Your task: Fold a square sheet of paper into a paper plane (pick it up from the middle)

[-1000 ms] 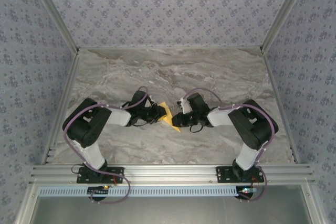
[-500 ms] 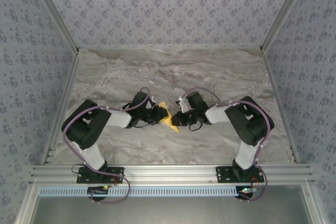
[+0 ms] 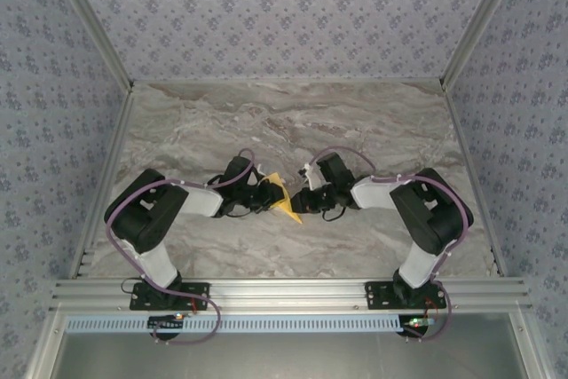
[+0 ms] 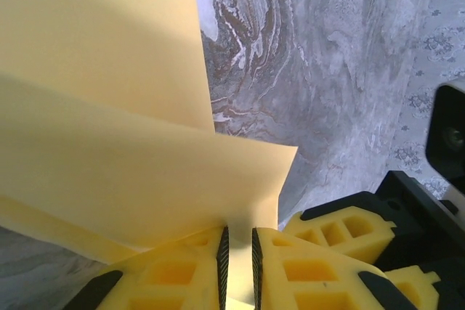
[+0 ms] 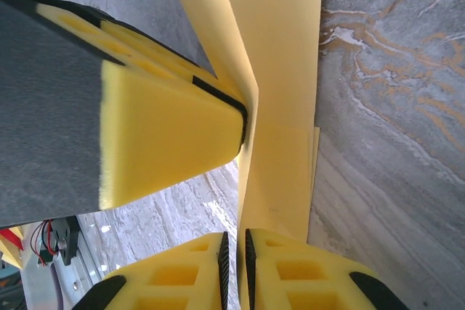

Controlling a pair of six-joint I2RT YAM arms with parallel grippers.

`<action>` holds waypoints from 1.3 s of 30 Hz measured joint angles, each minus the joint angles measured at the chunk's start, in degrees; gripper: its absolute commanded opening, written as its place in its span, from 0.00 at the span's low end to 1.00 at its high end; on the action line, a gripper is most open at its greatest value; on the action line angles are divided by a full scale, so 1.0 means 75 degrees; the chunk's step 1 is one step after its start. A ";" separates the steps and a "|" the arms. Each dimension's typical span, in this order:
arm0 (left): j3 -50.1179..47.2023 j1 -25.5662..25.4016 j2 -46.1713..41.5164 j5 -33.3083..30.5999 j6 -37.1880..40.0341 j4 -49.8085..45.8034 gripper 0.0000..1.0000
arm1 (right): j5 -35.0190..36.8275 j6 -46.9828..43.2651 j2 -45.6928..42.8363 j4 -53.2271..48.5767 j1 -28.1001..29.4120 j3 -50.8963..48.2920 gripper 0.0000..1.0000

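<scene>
Top external view is showing the table [image 3: 373,122], with the part-folded paper [image 3: 284,198] sitting near its middle between the left gripper [image 3: 266,193] and right gripper [image 3: 307,199], each part open at a flap of it. With both close to the thin sheet, any bumping or twisting is risking a tear or skewed crease. Room is lying open toward the far and side edges, while the grippers are crowding each other.

Black arms [image 3: 142,219] with white links [image 3: 200,201] and lilac cables [image 3: 108,222]; left gripper [image 4: 236,236] and right gripper [image 5: 234,241] carry yellow fingers [image 4: 174,281].
</scene>
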 measured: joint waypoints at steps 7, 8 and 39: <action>0.0000 0.0000 -0.0006 -0.0003 0.0029 -0.0038 0.20 | 0.0000 -0.0093 0.0082 -0.0172 0.0000 0.0000 0.09; 0.0000 0.0000 -0.0012 -0.0006 0.0032 -0.0047 0.20 | 0.0000 -0.0108 0.0131 -0.0172 0.0000 0.0000 0.08; 0.0000 -0.0044 -0.0335 -0.0376 0.0312 -0.0449 0.20 | -0.0102 -0.0880 0.0376 -0.0723 0.0006 0.0350 0.22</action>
